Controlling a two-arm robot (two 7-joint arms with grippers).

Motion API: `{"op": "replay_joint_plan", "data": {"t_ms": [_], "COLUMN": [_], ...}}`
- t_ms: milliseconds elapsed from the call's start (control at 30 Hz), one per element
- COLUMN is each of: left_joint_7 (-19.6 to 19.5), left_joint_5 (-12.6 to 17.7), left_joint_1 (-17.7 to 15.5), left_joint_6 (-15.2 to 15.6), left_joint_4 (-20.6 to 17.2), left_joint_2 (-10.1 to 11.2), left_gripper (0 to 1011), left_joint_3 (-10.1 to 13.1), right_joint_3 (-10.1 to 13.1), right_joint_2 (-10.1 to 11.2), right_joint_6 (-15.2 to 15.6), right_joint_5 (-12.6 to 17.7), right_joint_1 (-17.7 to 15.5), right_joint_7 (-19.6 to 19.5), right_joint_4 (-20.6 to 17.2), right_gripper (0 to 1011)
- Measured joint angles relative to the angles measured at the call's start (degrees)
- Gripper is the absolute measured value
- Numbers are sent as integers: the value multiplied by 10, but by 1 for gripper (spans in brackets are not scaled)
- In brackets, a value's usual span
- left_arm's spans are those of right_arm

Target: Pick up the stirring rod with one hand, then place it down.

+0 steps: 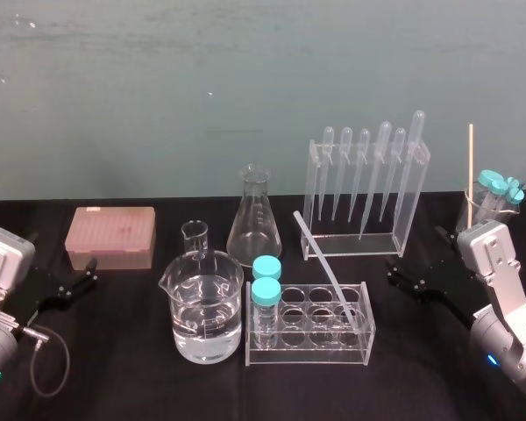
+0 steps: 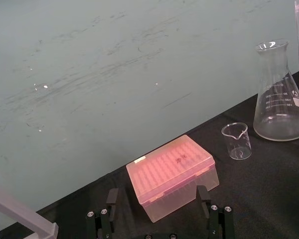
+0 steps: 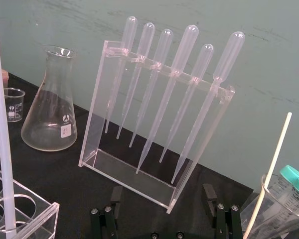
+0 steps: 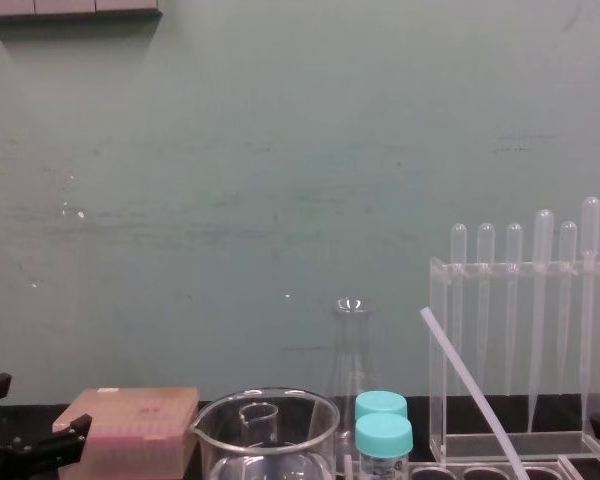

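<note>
Desk [image 1: 114, 368]: black covering, back edge against a pale green wall.

Standing directly on it, robot's left to right:
- pink lidded box [image 1: 110, 237]
- small empty beaker [image 1: 195, 239]
- large beaker [image 1: 205, 307], part-filled with clear liquid, just in front of the small one
- conical flask [image 1: 254, 217]
- clear tube rack [image 1: 309, 349], near the front
- clear pipette rack [image 1: 314, 197], behind it
- glass container [image 1: 484, 210], far right

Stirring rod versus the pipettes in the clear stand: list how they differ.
The stirring rod is even in thickness and blunt-ended; the pipettes have bulb tops and taper to tips. The stirring rod leans tilted in the tube rack; the pipettes hang upright in their clear stand. Both are long, thin and translucent. The left gripper and right gripper sit open, apart from both.
</note>
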Motion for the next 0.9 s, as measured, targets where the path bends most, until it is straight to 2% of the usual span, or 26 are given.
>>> {"op": "replay_joint_plan", "data": {"t_ms": [900], "left_joint_7": [0], "left_joint_5": [0], "left_joint_1": [0], "left_joint_6": [0], "left_joint_4": [0], "left_joint_2": [0], "left_gripper": [1000], "left_joint_3": [0], "right_joint_3": [0], "right_joint_2": [0], "right_joint_6": [0], "right_joint_5": [0], "right_joint_1": [0], "right_joint_7": [0], "right_joint_4": [0], "right_gripper": [1000]}}
